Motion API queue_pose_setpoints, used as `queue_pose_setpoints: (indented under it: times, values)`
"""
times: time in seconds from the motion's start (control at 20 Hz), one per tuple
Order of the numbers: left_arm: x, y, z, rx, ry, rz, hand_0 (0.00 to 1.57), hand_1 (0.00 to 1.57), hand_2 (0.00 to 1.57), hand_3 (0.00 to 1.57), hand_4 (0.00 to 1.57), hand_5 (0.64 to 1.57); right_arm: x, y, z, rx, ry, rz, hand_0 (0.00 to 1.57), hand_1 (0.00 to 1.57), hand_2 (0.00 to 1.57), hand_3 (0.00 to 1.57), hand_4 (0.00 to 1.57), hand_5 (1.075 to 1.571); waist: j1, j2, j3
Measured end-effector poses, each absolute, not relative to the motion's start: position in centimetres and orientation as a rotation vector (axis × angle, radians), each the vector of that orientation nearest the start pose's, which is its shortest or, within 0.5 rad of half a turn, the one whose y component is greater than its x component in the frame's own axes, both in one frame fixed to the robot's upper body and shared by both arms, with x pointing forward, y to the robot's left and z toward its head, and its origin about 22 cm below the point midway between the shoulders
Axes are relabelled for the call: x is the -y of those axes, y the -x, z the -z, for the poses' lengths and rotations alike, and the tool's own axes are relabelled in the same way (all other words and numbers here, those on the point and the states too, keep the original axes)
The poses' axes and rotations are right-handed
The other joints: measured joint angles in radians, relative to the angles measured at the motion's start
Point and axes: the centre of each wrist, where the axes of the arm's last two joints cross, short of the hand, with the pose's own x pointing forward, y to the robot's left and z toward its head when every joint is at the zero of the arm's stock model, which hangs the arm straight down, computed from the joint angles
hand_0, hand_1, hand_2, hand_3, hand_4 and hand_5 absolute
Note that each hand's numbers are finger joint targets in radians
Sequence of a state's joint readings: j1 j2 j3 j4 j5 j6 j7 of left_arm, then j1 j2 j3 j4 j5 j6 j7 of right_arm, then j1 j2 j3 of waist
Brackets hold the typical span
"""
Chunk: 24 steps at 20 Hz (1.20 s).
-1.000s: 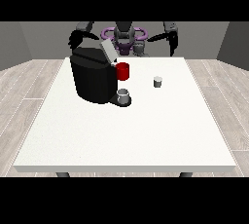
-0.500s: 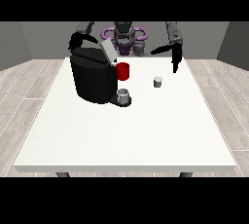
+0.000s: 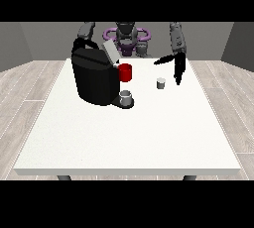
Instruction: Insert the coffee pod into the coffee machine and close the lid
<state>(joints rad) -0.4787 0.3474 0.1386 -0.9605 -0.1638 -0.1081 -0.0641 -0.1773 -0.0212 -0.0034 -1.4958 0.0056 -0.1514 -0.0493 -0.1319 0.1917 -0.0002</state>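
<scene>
One coffee pod, one coffee machine, one grey cup.

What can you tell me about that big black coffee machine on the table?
The coffee machine is a bulky black box with rounded edges, matte like plastic, standing upright on the white table towards its far left part. Its grey lid is tilted up, open. A red part sticks out at its front, and below it a small grey cup sits on the machine's dark base. A black hand hangs just behind its top; whether they touch cannot be told.
</scene>
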Motion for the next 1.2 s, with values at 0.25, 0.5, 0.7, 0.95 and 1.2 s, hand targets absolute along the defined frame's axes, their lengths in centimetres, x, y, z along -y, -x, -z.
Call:
queue_pose_setpoints:
  times: [0.25,0.5,0.7,0.95,1.2]
  values:
    - [-32.5,-36.2,-2.6,1.414,-0.363,0.433,0.10,0.10,0.50,0.00,0.00,1.571,21.8,-28.5,-1.7,1.686,0.103,0.027,0.00,0.00,0.00,0.00,0.41,1.571,-0.008,0.001,0.0000]
    - [-31.8,-36.5,-1.2,1.358,-0.399,0.472,0.81,0.81,0.85,0.50,0.00,1.571,21.5,-28.8,-1.4,1.662,0.123,0.034,0.00,0.00,0.00,0.00,0.39,1.571,-0.008,-0.010,0.0000]
    - [-32.9,-36.3,-0.5,1.330,-0.456,0.511,0.63,0.63,0.76,0.49,0.00,1.571,21.5,-28.7,-1.4,1.665,0.108,0.023,0.00,0.00,0.00,0.00,0.47,1.571,-0.019,0.001,-0.0001]
    - [-33.0,-36.9,-0.6,1.309,-0.524,0.594,0.55,0.55,0.70,0.45,0.00,1.571,20.7,-29.4,-2.1,1.672,0.107,0.018,0.00,0.00,0.00,0.00,0.52,1.571,-0.026,0.019,-0.0001]
    - [-32.2,-37.0,0.0,1.324,-0.594,0.656,0.72,0.72,0.85,0.62,0.15,1.571,20.9,-29.8,-2.2,1.674,0.111,0.025,0.00,0.00,0.00,0.00,0.51,1.571,-0.026,0.021,0.0003]
